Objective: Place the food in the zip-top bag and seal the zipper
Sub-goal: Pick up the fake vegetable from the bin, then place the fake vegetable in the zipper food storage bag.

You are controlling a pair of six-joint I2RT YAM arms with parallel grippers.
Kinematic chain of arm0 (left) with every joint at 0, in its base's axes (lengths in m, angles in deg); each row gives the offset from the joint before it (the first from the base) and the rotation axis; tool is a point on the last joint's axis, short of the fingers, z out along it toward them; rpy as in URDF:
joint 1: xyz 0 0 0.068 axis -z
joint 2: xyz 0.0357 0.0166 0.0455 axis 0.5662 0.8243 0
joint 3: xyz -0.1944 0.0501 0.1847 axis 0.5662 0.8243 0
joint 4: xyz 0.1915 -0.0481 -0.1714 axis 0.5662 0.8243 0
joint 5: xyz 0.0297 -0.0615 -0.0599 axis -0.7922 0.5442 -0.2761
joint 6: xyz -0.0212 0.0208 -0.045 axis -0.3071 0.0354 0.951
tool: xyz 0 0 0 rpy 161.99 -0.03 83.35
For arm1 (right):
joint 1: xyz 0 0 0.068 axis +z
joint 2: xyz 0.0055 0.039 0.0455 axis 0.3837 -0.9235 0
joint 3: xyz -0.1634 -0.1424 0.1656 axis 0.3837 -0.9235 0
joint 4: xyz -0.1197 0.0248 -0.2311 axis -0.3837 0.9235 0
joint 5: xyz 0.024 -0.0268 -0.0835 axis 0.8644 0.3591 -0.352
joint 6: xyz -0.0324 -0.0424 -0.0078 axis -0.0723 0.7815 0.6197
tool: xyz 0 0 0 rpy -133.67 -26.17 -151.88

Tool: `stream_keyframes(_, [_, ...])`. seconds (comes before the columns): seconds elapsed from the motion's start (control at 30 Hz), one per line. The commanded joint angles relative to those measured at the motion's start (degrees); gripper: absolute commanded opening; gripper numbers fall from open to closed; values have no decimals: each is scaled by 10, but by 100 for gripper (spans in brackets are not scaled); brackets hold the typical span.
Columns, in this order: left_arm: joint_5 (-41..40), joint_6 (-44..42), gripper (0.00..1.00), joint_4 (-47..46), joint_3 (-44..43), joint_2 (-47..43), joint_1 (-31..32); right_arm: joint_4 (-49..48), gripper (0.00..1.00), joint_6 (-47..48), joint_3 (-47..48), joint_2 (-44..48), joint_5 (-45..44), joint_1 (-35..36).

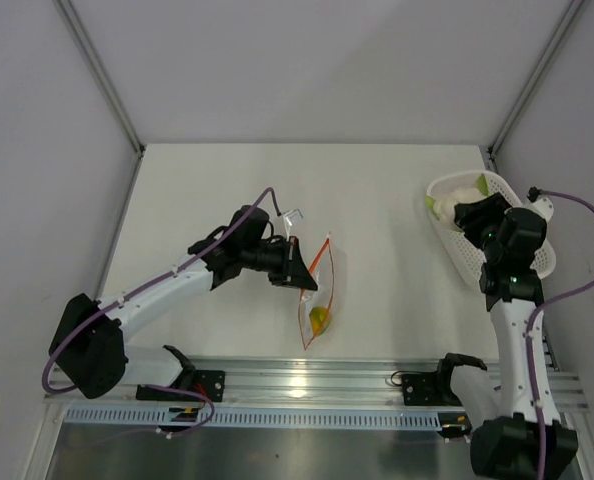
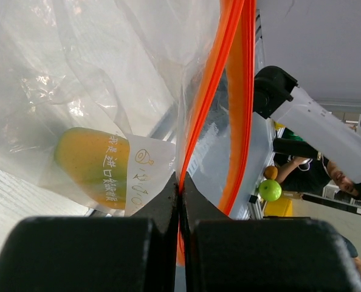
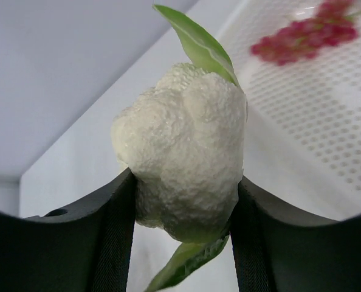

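The clear zip-top bag [image 1: 317,295] lies mid-table with the yellow-orange fruit [image 1: 320,320] inside, seen close in the left wrist view [image 2: 92,167]. My left gripper [image 1: 299,272] is shut on the bag's orange-red zipper strip [image 2: 206,91], its mouth edge, pinched at the jaw tips [image 2: 180,182]. My right gripper [image 1: 465,213] is over the white basket and shut on a whitish cauliflower piece with green leaves [image 3: 183,152]. The dark red grape bunch [image 3: 302,36] lies in the basket behind it.
The white oval mesh basket [image 1: 467,260] stands at the right edge of the table, by the right wall. An aluminium rail [image 1: 307,375] runs along the near table edge.
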Motion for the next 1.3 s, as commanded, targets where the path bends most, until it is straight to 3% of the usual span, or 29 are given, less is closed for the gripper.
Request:
stream_keyframes(0.0, [21,18,0,-22,16,-26,6,98,0,66,29,73,147,39])
stream_keyframes(0.17, [32,71,1,-90,59,-49,28,193,0,55,57,180,240,118])
stream_keyframes(0.27, [27,89,0,-119,83,-54,51,197,0,6,65,217,304,167])
stream_keyframes(0.5, [5,106,1,-141,82,-59,69,181,0,-74,65,251,333,255])
stream_keyframes(0.73, [-9,122,0,-139,25,-19,73,167,0,-68,66,217,355,326])
stream_keyframes(1.03, [-3,124,1,-130,-59,48,76,175,0,-21,81,117,198,530])
stream_keyframes(1.27, [-7,118,1,-122,-63,54,76,271,0,1,102,69,38,591])
